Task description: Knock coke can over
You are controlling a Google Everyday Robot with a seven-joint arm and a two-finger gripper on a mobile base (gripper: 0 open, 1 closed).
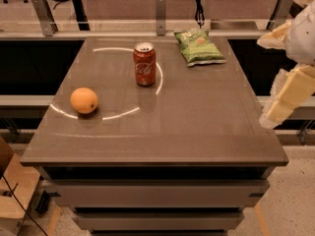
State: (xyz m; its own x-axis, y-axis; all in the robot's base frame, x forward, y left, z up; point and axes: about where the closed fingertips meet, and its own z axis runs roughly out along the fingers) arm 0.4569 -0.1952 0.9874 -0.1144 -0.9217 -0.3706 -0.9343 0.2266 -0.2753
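The coke can (144,64) is red with white script and a silver top. It stands upright on the brown table (197,117), in the far middle part. My gripper (287,96) is pale cream and hangs at the right edge of the view, beyond the table's right side. It is far to the right of the can and touches nothing.
A round orange (84,100) lies on the table's left side, in front and left of the can. A green chip bag (199,47) lies flat at the far right. A rail with metal posts (160,12) runs behind the table. A cardboard box (12,191) sits on the floor at the lower left.
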